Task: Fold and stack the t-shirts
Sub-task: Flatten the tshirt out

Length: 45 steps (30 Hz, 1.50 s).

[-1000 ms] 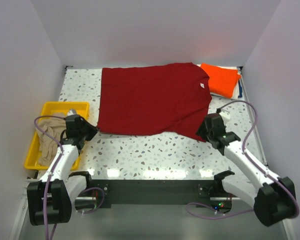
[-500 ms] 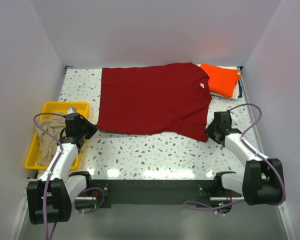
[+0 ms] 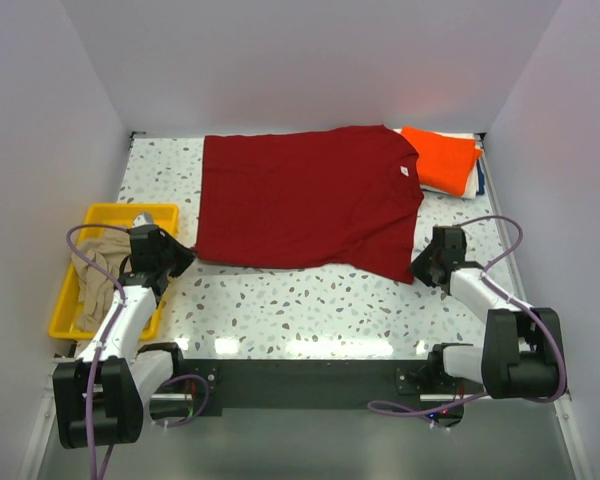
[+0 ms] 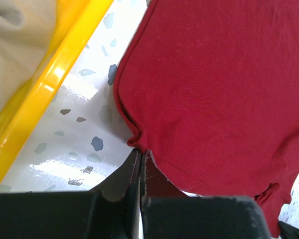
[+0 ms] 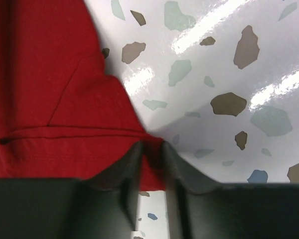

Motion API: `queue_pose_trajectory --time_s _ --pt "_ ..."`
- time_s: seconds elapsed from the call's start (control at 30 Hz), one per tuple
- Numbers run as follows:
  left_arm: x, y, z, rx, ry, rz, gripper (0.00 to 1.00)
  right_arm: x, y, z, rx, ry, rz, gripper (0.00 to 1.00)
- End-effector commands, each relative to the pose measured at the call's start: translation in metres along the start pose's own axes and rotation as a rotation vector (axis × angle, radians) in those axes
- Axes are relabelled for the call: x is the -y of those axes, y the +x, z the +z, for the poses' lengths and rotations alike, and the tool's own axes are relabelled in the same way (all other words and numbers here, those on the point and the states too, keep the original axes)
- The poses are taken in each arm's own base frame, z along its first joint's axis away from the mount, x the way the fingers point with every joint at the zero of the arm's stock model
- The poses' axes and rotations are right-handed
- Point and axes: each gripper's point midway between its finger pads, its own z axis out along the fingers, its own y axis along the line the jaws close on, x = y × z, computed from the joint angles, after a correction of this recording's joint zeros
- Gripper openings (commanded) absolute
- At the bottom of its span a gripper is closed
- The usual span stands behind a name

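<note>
The dark red t-shirt lies spread flat across the far half of the table. My left gripper is at its near left corner, shut on the bunched hem. My right gripper is at the near right corner. Its fingers straddle the red cloth with a gap still between them. The bright orange t-shirt lies folded at the far right corner. The beige t-shirt is crumpled in the tray and also shows in the left wrist view.
The yellow plastic tray stands at the left table edge, its rim close beside my left gripper. A white and blue item peeks out under the orange shirt. White walls enclose the table on three sides.
My right gripper has shifted slightly right onto the shirt's near right corner, its arm folding back, and its jaws have narrowed around the cloth. The left arm has not moved.
</note>
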Motion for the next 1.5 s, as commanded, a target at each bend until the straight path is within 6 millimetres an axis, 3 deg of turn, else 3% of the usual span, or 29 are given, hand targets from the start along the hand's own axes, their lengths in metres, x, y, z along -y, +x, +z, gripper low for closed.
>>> queue_pose_trajectory --time_s 0.0,0.13,0.3,0.37,0.43,0.73,1.0,1.13,1.37,1.47 --pt "0.010 -0.012 -0.001 0.037 0.031 0.029 0.00 -0.011 -0.005 -0.005 0.010 -0.061 0.036 0.19" --pt "0.006 -0.011 -0.001 0.039 0.014 0.027 0.00 -0.014 -0.014 -0.018 0.029 -0.062 0.009 0.00" --pt "-0.002 -0.013 -0.003 0.061 -0.024 0.026 0.00 -0.011 -0.044 -0.067 0.168 -0.053 -0.040 0.00" --pt "-0.007 -0.012 -0.004 0.064 -0.045 0.023 0.00 -0.005 -0.046 -0.082 0.185 -0.037 -0.067 0.00" --pt "-0.009 -0.013 -0.005 0.072 -0.056 0.017 0.00 -0.010 -0.058 -0.106 0.244 -0.070 -0.068 0.00" --pt "-0.026 -0.014 -0.030 0.122 -0.139 -0.013 0.00 -0.008 -0.062 -0.172 0.320 -0.146 -0.104 0.00" --pt "-0.024 -0.022 -0.061 0.185 -0.138 -0.034 0.00 -0.006 -0.062 -0.224 0.382 -0.211 -0.128 0.00" --pt "-0.022 -0.026 -0.074 0.210 -0.137 -0.056 0.00 -0.004 -0.061 -0.241 0.402 -0.228 -0.147 0.00" --pt "-0.006 -0.049 -0.100 0.283 -0.120 -0.061 0.00 -0.008 -0.064 -0.272 0.445 -0.283 -0.154 0.00" --pt "-0.001 -0.052 -0.099 0.281 -0.108 -0.061 0.00 -0.016 -0.065 -0.272 0.434 -0.308 -0.164 0.00"
